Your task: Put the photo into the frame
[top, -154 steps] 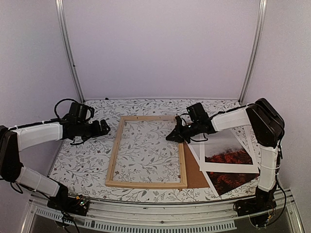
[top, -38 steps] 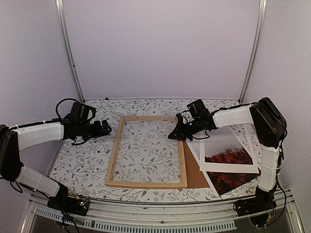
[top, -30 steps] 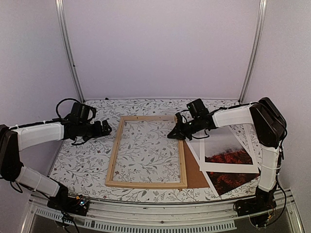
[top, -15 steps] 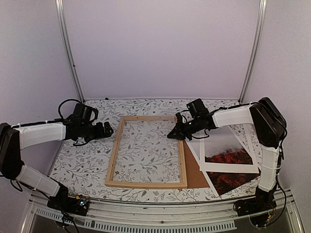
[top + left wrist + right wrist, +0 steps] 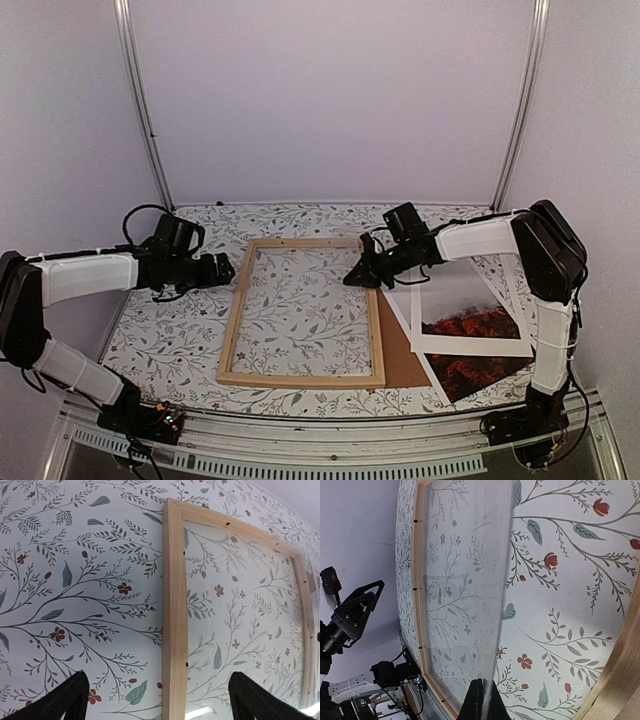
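- Jaws of the left gripper (image 5: 226,270) stand wide apart and hold nothing. It hovers over the flowered table (image 5: 165,335), just beside the left strip of the frame (image 5: 232,330).
- We see the frame lying flat in the middle of the table, with a clear pane (image 5: 465,580) inside it.
- At the far right corner of the frame, the right gripper (image 5: 352,280) is closed on the edge of the clear pane, which looks tilted upward on that side.
- A brown backing board (image 5: 400,352) lies beside the right strip, partly under a white mat (image 5: 472,346).
- We find the photo (image 5: 480,374) at the right, under the mat and outside the frame.
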`<state>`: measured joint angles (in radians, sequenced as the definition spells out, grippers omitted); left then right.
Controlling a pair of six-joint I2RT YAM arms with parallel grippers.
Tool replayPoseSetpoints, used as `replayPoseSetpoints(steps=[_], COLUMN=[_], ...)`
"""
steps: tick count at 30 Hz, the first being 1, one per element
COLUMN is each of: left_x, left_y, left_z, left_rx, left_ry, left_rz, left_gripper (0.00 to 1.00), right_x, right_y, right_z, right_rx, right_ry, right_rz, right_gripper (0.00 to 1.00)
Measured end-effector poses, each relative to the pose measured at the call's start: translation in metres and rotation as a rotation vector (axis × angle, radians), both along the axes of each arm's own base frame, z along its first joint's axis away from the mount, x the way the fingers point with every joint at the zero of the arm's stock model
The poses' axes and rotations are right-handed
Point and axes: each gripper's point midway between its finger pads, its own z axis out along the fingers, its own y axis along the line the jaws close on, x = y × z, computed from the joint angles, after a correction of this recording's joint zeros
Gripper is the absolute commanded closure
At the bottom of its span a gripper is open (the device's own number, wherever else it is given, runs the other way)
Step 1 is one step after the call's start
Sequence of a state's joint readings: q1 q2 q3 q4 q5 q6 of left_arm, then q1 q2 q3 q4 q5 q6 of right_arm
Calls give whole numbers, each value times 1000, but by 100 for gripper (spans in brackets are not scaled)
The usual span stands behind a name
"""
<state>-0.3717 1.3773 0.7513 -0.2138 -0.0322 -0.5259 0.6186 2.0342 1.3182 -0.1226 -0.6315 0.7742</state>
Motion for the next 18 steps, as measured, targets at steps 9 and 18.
replayPoseSetpoints(steps=[9, 18], left_x=[-1, -4], left_y=[-3, -12], left_z=[-4, -4], left_rx=[13, 18], left_ry=[7, 5], left_rz=[-6, -28], left_gripper=[0, 0], right_x=[0, 0], right_y=[-1, -2], right_z=[1, -1], right_rx=[-2, -11], right_ry=[16, 14], right_rz=[2, 6], right_gripper=[96, 85])
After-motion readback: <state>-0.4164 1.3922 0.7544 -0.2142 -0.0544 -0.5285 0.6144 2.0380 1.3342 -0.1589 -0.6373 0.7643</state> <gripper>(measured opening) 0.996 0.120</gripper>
